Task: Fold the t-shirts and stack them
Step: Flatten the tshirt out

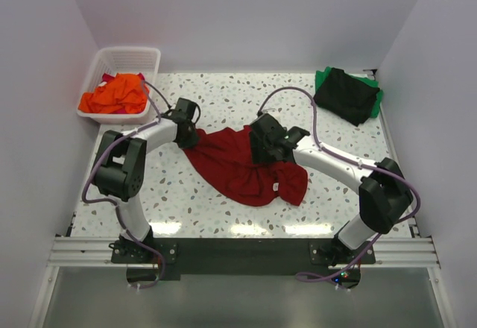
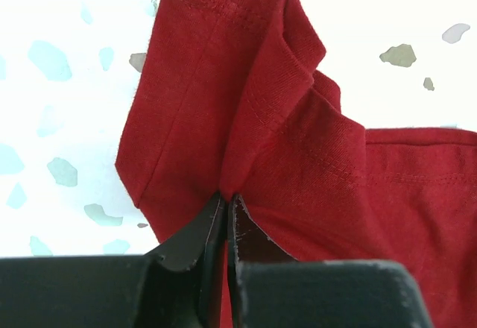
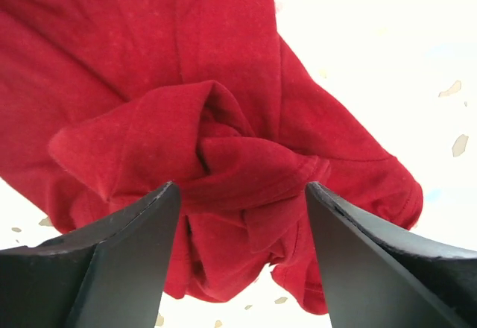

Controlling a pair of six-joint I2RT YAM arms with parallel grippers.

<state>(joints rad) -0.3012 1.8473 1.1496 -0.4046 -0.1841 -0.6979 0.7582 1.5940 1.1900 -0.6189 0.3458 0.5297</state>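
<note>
At the near edge, a silver metal rail (image 1: 74, 250) and a dark base plate (image 1: 238, 250) carry both arm bases. Beyond them lies the white speckled terrazzo table (image 1: 216, 93), glossy enough to glare under the light.

A dark red soft cloth t-shirt (image 1: 238, 165) lies crumpled in the middle of the table. The left gripper (image 2: 226, 198) is at its left edge, jaws pressed together on a raised fold of the cloth. The right gripper (image 3: 242, 191) hangs over the shirt's right part, jaws spread wide on either side of a bunched knot of fabric.

In the far left corner a white slatted plastic basket (image 1: 131, 50) holds an orange crumpled t-shirt (image 1: 115, 97). In the far right corner, a black folded t-shirt (image 1: 344, 94) rests on a green t-shirt (image 1: 377, 98). Plain pale walls (image 1: 238, 15) close in the table on three sides.
</note>
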